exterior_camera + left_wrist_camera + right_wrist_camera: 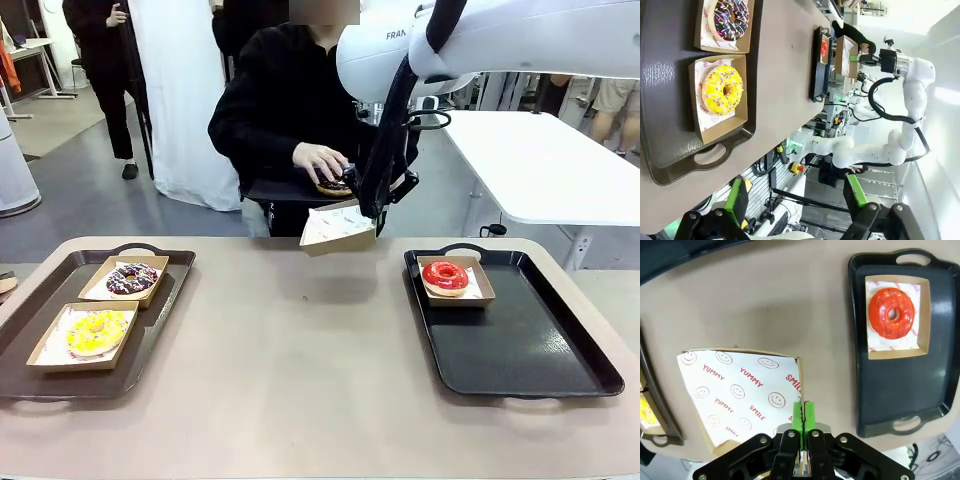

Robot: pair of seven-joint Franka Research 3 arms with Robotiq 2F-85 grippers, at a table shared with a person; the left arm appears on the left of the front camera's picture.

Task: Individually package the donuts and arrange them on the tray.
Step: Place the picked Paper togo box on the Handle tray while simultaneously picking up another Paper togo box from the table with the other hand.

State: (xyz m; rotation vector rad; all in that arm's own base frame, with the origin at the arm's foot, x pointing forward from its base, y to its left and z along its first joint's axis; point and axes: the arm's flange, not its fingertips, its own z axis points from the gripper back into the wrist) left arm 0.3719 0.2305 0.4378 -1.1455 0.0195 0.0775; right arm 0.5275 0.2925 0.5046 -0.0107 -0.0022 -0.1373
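My right gripper [372, 206] hangs over the table's far middle, shut on the rim of an empty paper-lined box [338, 228]; in the right wrist view its green pads [797, 414] pinch the box [745, 395] at its edge. Just behind it, the person's hand [318, 160] holds a dark chocolate donut [333, 186]. A red donut [445, 277] sits boxed on the black tray [520, 345] at the right. The yellow donut [97, 332] and the sprinkled donut [131, 278] lie boxed on the brown tray [90, 384] at the left. My left gripper [796, 200] is open, beside that tray.
The tan tabletop [300, 370] between the two trays is bare. Most of the black tray in front of the red donut's box is free. A white table [540, 160] stands behind at the right, and people stand in the background.
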